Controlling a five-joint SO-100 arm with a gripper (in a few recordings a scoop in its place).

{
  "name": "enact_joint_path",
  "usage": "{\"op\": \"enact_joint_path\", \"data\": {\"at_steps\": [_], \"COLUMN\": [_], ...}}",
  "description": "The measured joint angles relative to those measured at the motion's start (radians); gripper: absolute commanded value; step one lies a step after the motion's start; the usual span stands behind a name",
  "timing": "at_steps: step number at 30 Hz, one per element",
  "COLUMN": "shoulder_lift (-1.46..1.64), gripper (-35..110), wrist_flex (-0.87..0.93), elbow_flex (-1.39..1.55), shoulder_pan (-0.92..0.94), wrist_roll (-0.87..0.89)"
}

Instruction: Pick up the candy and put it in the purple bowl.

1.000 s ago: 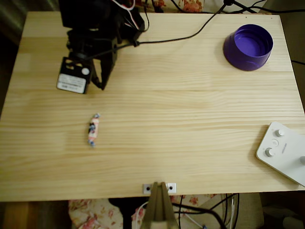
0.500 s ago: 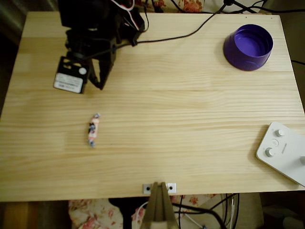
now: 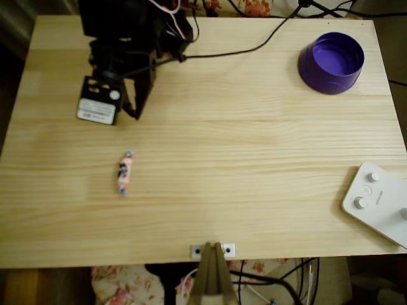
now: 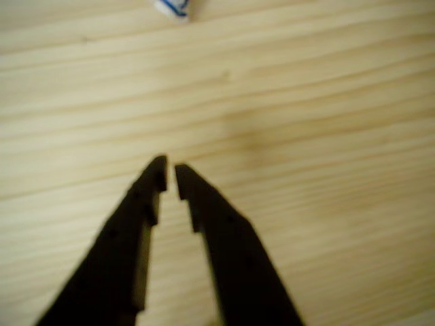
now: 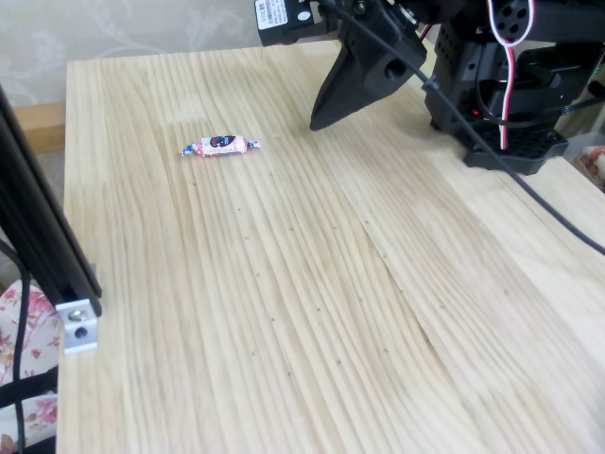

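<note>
Shifted slightly down and to the right in the overhead view since half a second ago: gripper (image 3: 135, 115), back near its place of a second ago; candy and bowl unmoved.

One candy (image 3: 123, 173), lying flat on the bare worktop (image 3: 241, 184), left of centre in the overhead view, long axis nearly up-down, twisted ends at top and bottom. Pinkish-white wrapper with red and dark blue marks; print on it too small to read. Same candy (image 5: 219, 146) in the fixed view, lying crosswise, free on the wood, touched by nothing. Only a white tip with a blue mark (image 4: 172, 8) at the top edge of the wrist view.

Gripper (image 5: 315, 124) hanging above the worktop, apart from the candy, tips pointing down toward the wood. Fingers (image 4: 139, 210) dark, nearly together in the wrist view, a narrow slit between the tips, nothing held; gripper (image 4: 170, 173) over bare wood grain.

One white label with black print on the motor block (image 3: 96, 109) beside the fingers, text blurred beyond reading.

One purple bowl (image 3: 331, 62), upright at the far right top corner of the overhead view, well apart from candy and gripper, lighter purple inside.

One white control box (image 3: 378, 201) with round knobs at the right edge, small grey lettering unreadable. One black cable (image 3: 254, 44) across the top of the worktop.
</note>
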Motion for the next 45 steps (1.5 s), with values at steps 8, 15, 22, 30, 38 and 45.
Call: {"op": "enact_joint_path", "data": {"at_steps": [8, 15, 22, 30, 38, 45], "shoulder_lift": [0.0, 0.0, 0.0, 0.0, -0.005, -0.015], "gripper": [-1, -1, -1, -1, -1, -1], "wrist_flex": [0.0, 0.0, 0.0, 0.0, 0.003, 0.003], "elbow_flex": [0.0, 0.0, 0.0, 0.0, 0.0, -0.003], "shoulder_pan": [0.0, -0.015, -0.017, -0.012, -0.017, -0.017], "wrist_roll": [-0.002, -0.015, -0.018, -0.018, -0.018, -0.011]}}
